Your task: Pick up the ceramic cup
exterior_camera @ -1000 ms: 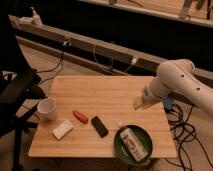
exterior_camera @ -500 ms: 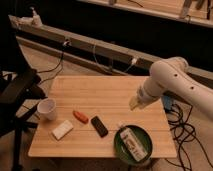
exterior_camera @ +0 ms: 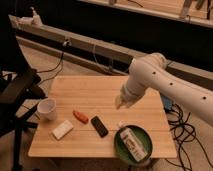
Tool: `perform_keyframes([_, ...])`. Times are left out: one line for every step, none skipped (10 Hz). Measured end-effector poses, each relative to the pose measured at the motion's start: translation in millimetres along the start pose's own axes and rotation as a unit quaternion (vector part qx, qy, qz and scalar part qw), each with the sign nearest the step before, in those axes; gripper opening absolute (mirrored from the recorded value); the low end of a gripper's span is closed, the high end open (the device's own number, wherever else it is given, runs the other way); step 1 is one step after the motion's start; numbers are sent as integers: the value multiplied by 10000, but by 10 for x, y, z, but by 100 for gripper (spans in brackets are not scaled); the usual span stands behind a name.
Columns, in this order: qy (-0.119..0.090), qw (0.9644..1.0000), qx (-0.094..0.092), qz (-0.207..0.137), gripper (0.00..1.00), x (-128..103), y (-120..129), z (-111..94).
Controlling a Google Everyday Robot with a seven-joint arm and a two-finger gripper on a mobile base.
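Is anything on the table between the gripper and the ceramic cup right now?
Nothing visibly blocks it. The gripper hangs over mid-table; open tabletop runs across to the ceramic cup. The orange item lies just nearer the camera than that line.

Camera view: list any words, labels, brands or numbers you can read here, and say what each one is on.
No text can be read.
Packet on the green plate: dark marks on its face, not legible.
Ceramic cup, white block, black bar: no markings seen.
Gripper, over the table to the right of the cup: no label seen.
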Motion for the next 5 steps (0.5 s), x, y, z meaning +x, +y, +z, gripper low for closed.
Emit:
perform_keyframes([3,10000,13,-35,46,-9,19,6])
perform_keyframes([-3,10000,14,-79,50,-17,20,-1])
perform_keyframes([31,10000,-51,34,63,-34,-58,-5])
perform_keyframes([63,9999,-83,84,68,-57,-89,14])
perform_keyframes([130,9991,-342,191,78,-204,-124,95])
